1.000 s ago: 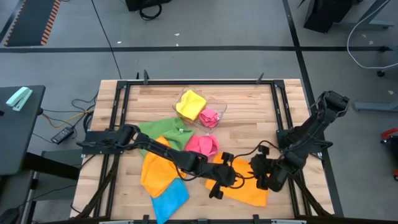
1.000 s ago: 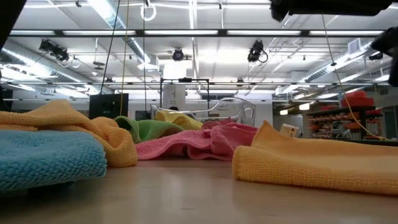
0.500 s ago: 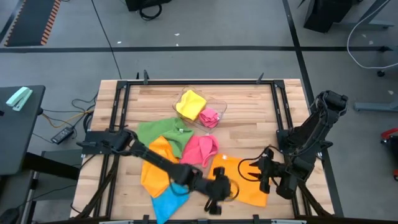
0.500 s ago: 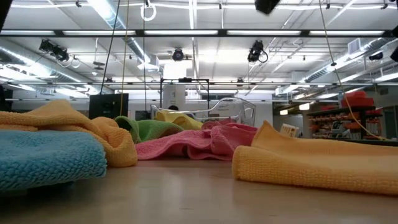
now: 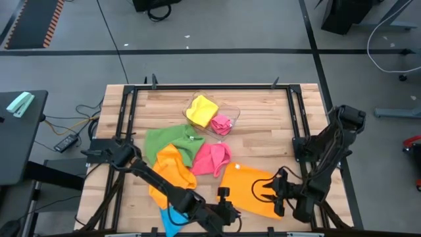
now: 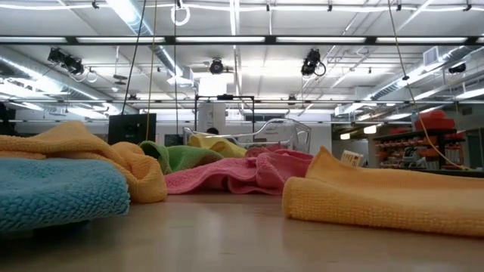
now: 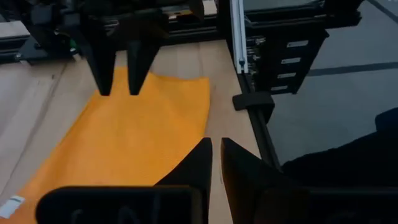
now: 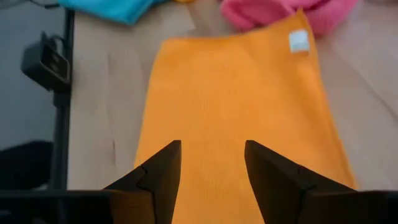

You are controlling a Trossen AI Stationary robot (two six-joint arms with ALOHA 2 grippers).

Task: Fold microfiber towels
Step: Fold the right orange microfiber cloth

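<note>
The folded orange towel (image 5: 251, 191) lies flat on the wooden table (image 5: 263, 115), a smooth neat rectangle with its long edges straight and a small white tag at one corner; it serves as the landmark. Bare planks stretch beyond it toward the black frame rail (image 5: 294, 118). Just past its near-front edge hovers the left gripper (image 5: 227, 212), fingers almost together and holding nothing. At its other end the right gripper (image 5: 275, 197) hangs with jaws spread apart, empty. Beside the landmark lie a rumpled pink towel (image 5: 212, 158), a crumpled orange towel (image 5: 170, 172), a green towel (image 5: 168, 138) and a nubbly blue towel (image 5: 170, 217). Farther off, a clear tray (image 5: 231, 113) holds yellow and pink cloths.
</note>
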